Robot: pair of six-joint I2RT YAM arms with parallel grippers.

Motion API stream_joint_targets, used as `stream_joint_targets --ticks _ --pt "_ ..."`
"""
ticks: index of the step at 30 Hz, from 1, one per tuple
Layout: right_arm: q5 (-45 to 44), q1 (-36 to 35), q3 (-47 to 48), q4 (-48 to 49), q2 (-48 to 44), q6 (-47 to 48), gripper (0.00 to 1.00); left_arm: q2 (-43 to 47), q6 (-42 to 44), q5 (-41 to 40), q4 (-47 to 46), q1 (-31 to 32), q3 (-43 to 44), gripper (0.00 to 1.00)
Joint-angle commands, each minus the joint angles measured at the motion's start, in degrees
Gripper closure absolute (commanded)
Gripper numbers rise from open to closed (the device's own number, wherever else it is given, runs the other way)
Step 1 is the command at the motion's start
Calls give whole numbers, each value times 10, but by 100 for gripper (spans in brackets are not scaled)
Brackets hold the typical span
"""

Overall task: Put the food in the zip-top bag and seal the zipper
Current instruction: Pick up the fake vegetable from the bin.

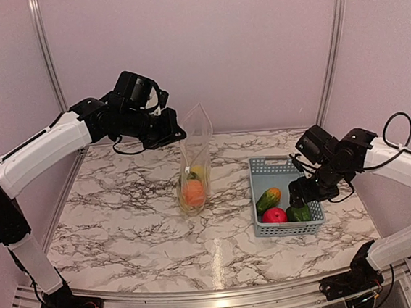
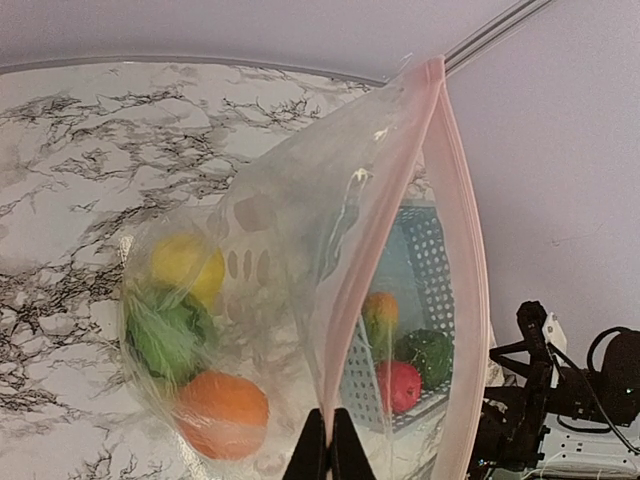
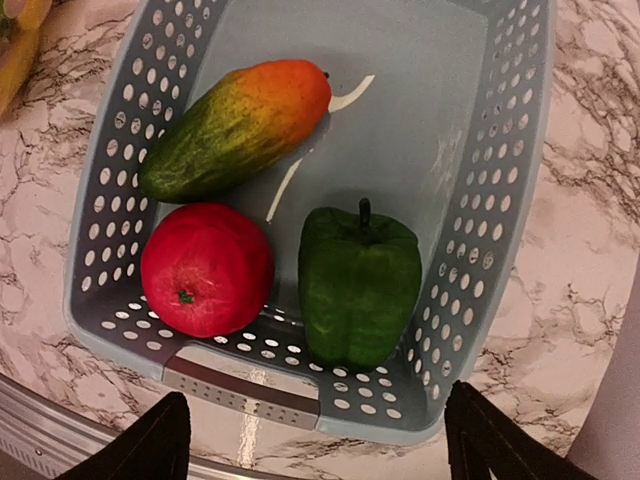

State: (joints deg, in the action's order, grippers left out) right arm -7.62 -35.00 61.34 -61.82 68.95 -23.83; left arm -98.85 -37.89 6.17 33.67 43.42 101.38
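Left hand [image 1: 169,134] clenched on zip-top bag [image 1: 196,144] rim. The bag stands upright mid-surface [image 1: 125,227], orange [image 1: 193,192] inside. Right hand [image 3: 322,445] released above basket [image 1: 266,165], at bag's 3 o'clock, containing apple [image 1: 273,216] and mango [image 1: 267,199].

zip-top bag [image 2: 300,230]: clear glossy film | basket [image 3: 497,250]: matt perforated plastic | table [image 1: 125,227]: glossy marble-look

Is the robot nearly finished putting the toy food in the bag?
About halfway. Done: an orange, a yellow piece and a green piece sit in the zip-top bag. In hand: the left gripper pinches the bag's mouth edge, and the right gripper hovers open over the basket. Left: the mango, red apple and green pepper there, then closing the open zipper.
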Motion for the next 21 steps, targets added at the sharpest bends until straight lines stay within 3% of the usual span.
stream_joint_targets --ticks 1,21 --pt "41 4 -46 32 -10 -40 16 0 13 11 7 -4 9 100" --pt "5 33 -69 90 40 -23 17 -5 18 10 9 -4 16 100"
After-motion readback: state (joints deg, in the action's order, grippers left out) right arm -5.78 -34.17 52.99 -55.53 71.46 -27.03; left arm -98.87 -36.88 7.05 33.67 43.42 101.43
